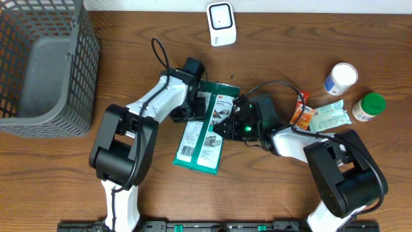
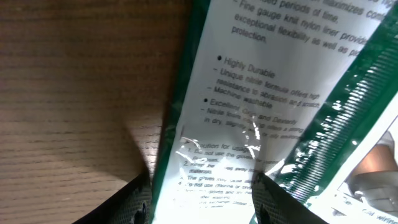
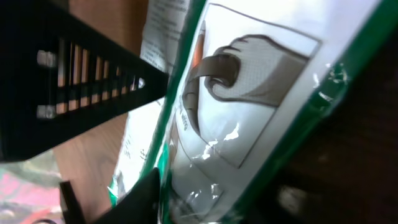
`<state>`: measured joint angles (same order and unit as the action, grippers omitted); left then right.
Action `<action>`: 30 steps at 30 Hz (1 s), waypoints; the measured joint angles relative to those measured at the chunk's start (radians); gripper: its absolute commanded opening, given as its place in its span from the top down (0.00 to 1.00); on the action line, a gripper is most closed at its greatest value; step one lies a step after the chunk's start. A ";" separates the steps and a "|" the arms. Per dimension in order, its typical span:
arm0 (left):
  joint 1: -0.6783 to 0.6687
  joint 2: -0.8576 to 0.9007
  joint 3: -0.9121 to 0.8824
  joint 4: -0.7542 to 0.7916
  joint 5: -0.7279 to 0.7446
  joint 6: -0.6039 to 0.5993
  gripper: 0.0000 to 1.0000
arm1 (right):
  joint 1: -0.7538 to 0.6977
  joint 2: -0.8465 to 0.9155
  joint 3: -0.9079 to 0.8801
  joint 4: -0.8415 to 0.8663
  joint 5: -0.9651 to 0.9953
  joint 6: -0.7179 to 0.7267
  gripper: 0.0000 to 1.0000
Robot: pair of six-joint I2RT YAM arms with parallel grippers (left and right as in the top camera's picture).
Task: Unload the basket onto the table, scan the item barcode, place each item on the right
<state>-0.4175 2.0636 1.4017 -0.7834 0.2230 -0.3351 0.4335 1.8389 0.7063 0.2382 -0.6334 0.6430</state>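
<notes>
**Obs:** Where's the item?

**Me:** Glove packet (image 1: pixel 203 138), at mid-tabletop (image 1: pixel 290 51), running long-ways from far to near. What looks like the barcode patch (image 1: pixel 187 150) sits at its near left corner. The white unit I take for the scanner (image 1: pixel 221 24) is well apart, at the far edge.

**Obs:** Your hold?

**Me:** Left tool (image 2: pixel 202 208) part open over the packet's far left edge, film running between both fingers. Right tool (image 1: pixel 224 124) straddles the right edge with a jaw on either side of the film. Whether they press it yet, I cannot tell.

**Obs:** What could go wrong?

**Me:**
- Slick, glossy film: a shallow pinch could slide out on the lift.
- Both tools sit on the far half, so the near end with the barcode may sag or fold away from the scanner.
- The two tools are close together, and an uneven pull would twist or crease the packet.
- Glare on the wrap could spoil the read.
- It is a long carry to the far edge, with more chance to slip.
</notes>
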 measured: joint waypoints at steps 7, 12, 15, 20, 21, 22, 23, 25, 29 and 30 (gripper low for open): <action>0.001 -0.008 -0.005 0.010 0.009 0.003 0.53 | 0.002 0.006 -0.016 0.021 0.028 -0.008 0.99; 0.046 -0.100 -0.031 0.050 0.023 -0.001 0.51 | 0.002 -0.156 -0.034 -0.132 0.069 -0.119 0.99; 0.114 -0.239 -0.032 0.090 0.026 -0.006 0.48 | 0.002 -0.350 -0.035 -0.263 0.122 -0.200 0.99; 0.262 -0.493 -0.016 0.114 0.005 -0.008 0.48 | 0.002 -0.693 -0.004 -0.562 0.248 -0.344 0.99; 0.285 -0.524 -0.013 0.114 -0.006 -0.008 0.48 | 0.003 -0.737 0.012 -0.621 0.272 -0.369 0.99; 0.307 -0.547 -0.012 0.114 -0.020 -0.008 0.48 | 0.003 -0.773 0.037 -0.689 0.300 -0.393 0.99; 0.327 -0.563 -0.012 0.113 -0.032 -0.008 0.44 | 0.003 -0.803 0.069 -0.760 0.335 -0.421 0.99; 0.368 -0.574 -0.012 0.112 -0.063 -0.010 0.43 | 0.003 -0.839 0.158 -0.900 0.413 -0.481 0.99; 0.431 -0.562 -0.013 0.111 -0.123 -0.009 0.40 | 0.011 -0.831 0.384 -1.137 0.583 -0.602 0.99; 0.444 -0.560 -0.013 0.112 -0.134 -0.009 0.38 | 0.023 -0.820 0.434 -1.172 0.625 -0.625 0.99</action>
<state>0.0261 1.5036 1.3888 -0.6716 0.0887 -0.3443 0.4568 1.0187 1.1400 -0.9337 -0.0086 0.0181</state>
